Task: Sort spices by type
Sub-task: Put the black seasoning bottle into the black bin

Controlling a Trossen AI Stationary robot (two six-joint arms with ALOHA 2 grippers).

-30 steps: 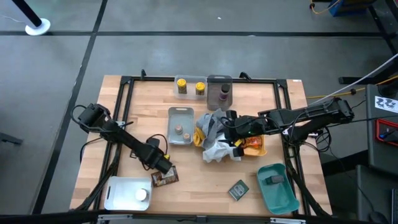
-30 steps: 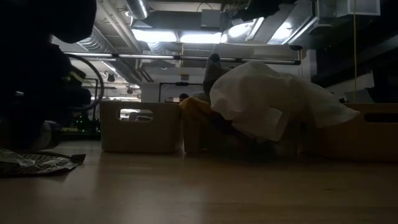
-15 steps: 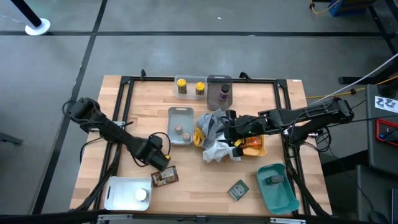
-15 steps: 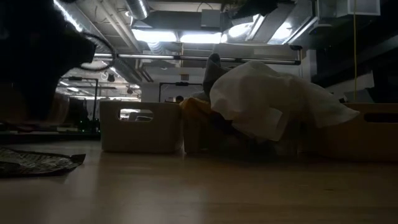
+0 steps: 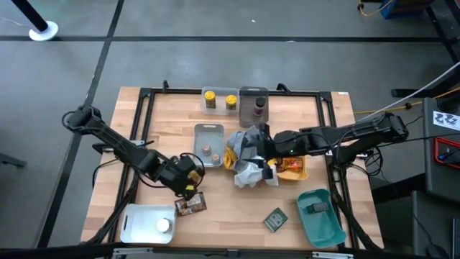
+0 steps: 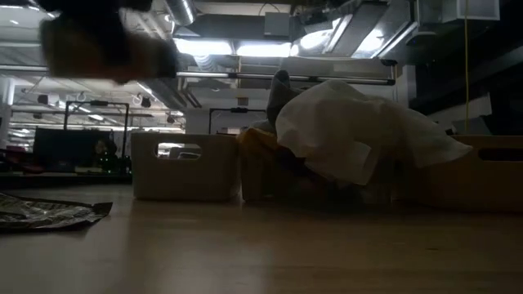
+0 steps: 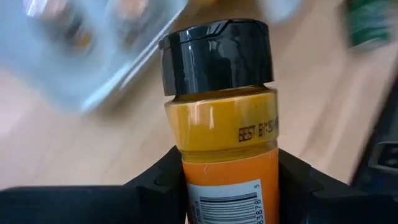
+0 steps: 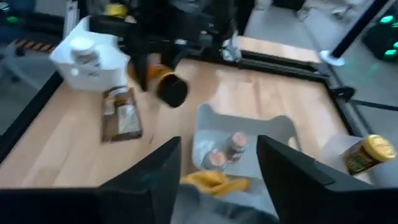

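- High view: your left hand [image 5: 188, 180] is over the counter [image 5: 144, 144], between the grey tray [image 5: 208, 131] and the brown packets [image 5: 190, 205]. Its grip cannot be read from here. Your right hand [image 5: 260, 141] is well above the heap of cloths [image 5: 248, 173] at centre. Two yellow jars [image 5: 219, 101] sit in a clear tray at the far edge, a dark jar [image 5: 258, 109] in the tray beside them. A dark flat tin [image 5: 274, 219] lies near the teal tray [image 5: 323, 223].
- Low view: a blurred bottle [image 6: 102, 45] hangs well above the counter. The white cloth [image 6: 351, 135] is draped over the trays behind.
- Left wrist view: your left hand grips the orange bottle [image 7: 221, 124], black cap pointing away, one finger at each side of it.
- Right wrist view: your right hand's fingers [image 8: 292, 171] stand apart with nothing between them. Two tiny round pots [image 8: 225, 150] sit in the grey tray beyond.
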